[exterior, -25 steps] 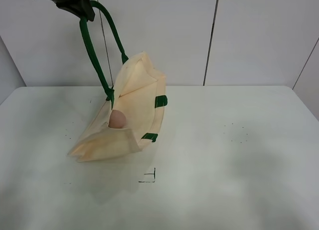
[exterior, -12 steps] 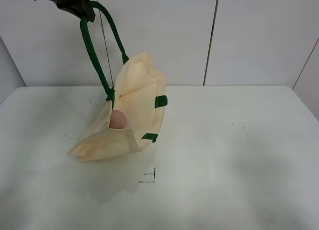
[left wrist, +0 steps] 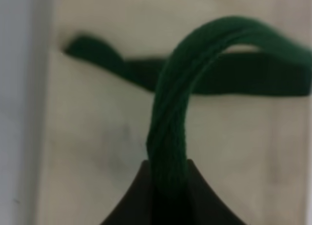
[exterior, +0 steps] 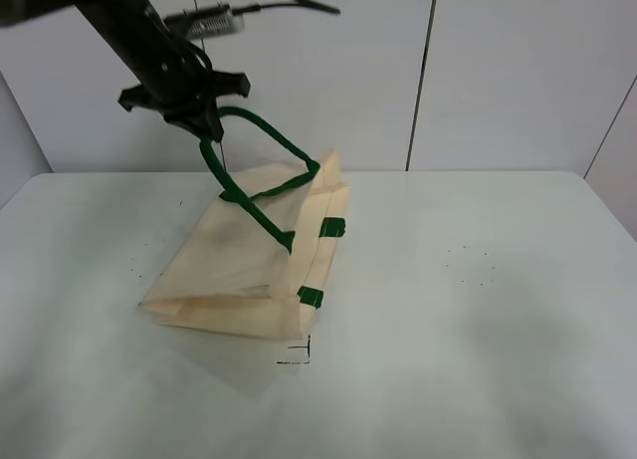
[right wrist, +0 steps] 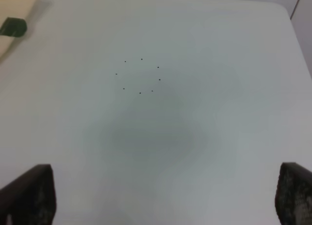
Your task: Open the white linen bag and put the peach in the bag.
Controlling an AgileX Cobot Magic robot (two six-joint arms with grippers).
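Observation:
The white linen bag point(exterior: 239, 270) lies slumped on the table, left of centre, with its mouth closed over. Its dark green strap point(exterior: 269, 130) arches up from it. My left gripper point(exterior: 207, 130) is shut on that strap just above the bag's far side. The left wrist view shows the strap point(left wrist: 170, 112) running into the jaws, with the cream cloth point(left wrist: 97, 147) behind it. The peach is hidden. My right gripper point(right wrist: 163, 198) is open and empty over bare table, its fingertips point(right wrist: 29, 195) wide apart. It is out of the high view.
A small black corner mark point(exterior: 299, 354) is on the white table point(exterior: 478, 359) just in front of the bag. A ring of tiny dots point(right wrist: 140, 76) lies to the right. A green bag tab point(right wrist: 12, 27) shows at the edge of the right wrist view.
My left gripper has come down and to the right with the strap. The bag has sunk from hanging open to lying slumped, and the peach no longer shows.

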